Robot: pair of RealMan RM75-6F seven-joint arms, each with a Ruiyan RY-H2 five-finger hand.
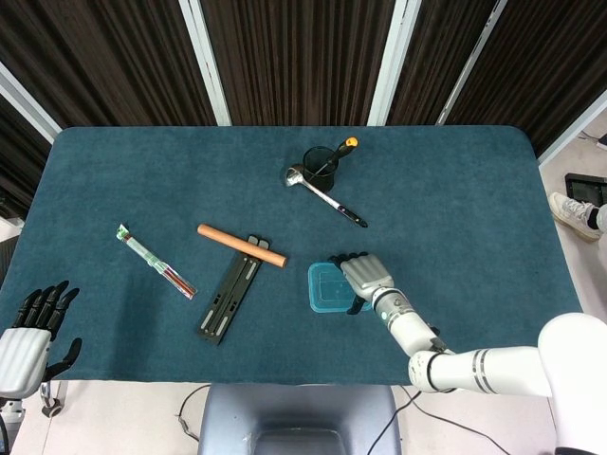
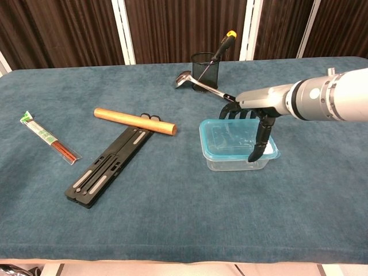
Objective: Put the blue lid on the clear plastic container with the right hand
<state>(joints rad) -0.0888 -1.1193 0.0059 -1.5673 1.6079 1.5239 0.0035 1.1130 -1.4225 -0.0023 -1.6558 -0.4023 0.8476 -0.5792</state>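
The clear plastic container stands right of the table's middle, with the blue lid lying on top of it; from above only the lid shows. My right hand spans the lid's right end, fingers curled over the far rim and thumb down on the near right corner, holding it. In the head view the same hand covers the lid's right edge. My left hand hangs off the table's near left corner, fingers apart and holding nothing.
A black mesh pen cup with a screwdriver and a metal ladle are behind the container. A wooden rod, a black folded stand and a chopstick packet lie to the left.
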